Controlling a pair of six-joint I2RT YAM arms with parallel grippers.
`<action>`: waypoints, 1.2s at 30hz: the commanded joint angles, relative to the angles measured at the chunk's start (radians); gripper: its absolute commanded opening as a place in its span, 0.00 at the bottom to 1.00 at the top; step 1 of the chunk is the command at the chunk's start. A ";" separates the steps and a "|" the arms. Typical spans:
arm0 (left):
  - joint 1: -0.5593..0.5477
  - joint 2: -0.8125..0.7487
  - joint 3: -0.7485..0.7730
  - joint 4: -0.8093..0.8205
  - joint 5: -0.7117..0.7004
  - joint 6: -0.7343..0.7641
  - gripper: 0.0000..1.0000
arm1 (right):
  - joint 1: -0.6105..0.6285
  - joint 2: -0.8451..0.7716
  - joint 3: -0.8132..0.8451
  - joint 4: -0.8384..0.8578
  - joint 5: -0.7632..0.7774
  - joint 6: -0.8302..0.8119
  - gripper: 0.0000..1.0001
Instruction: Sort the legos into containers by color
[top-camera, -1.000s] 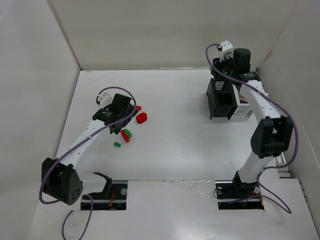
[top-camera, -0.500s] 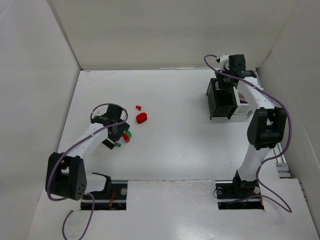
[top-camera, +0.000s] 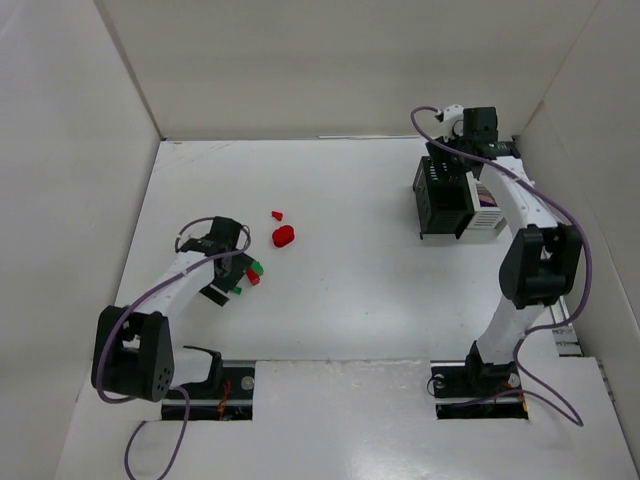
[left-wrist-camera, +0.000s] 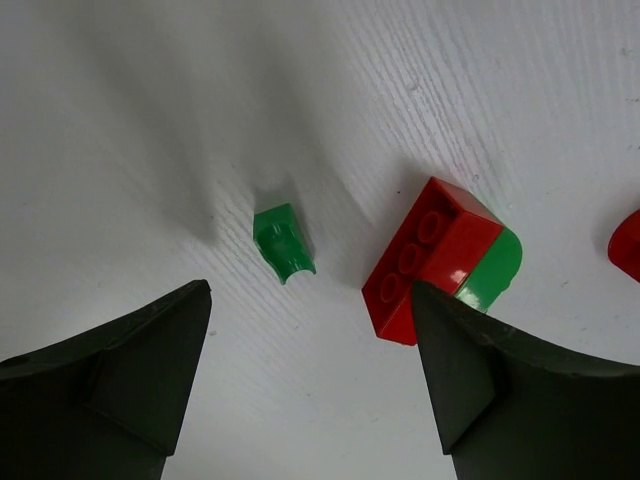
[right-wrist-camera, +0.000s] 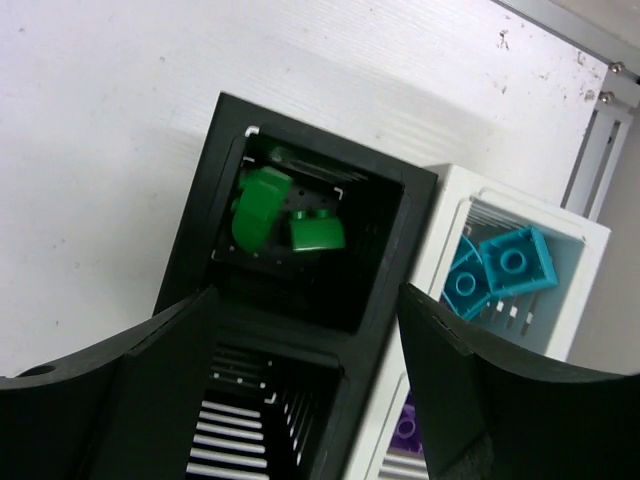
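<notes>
**A:** Which step do we see here?

**B:** A pick. Our left end effector, spread and empty, hangs over a small green lego lying on the table. A red-and-green pair sits at its 1 to 2 o'clock.

**A:** And the right?

**B:** Our right end effector, also spread and empty, hovers above the black bin holding green legos, at the table's 2 o'clock.

**A:** Next?

**B:** We judge: descend, straddle the green piece alone, then close.

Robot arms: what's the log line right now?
left pincer open, over loose green lego | right pincer open, above black bin holding green legos
</notes>
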 joint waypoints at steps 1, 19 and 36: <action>0.020 -0.027 -0.033 -0.030 -0.033 -0.019 0.77 | -0.005 -0.103 -0.035 0.024 -0.006 -0.008 0.77; 0.073 -0.025 -0.103 0.082 -0.040 -0.054 0.48 | -0.005 -0.219 -0.145 0.088 -0.028 0.001 0.77; -0.008 -0.026 0.037 0.045 -0.031 -0.004 0.13 | 0.059 -0.546 -0.587 0.505 -0.480 0.078 0.77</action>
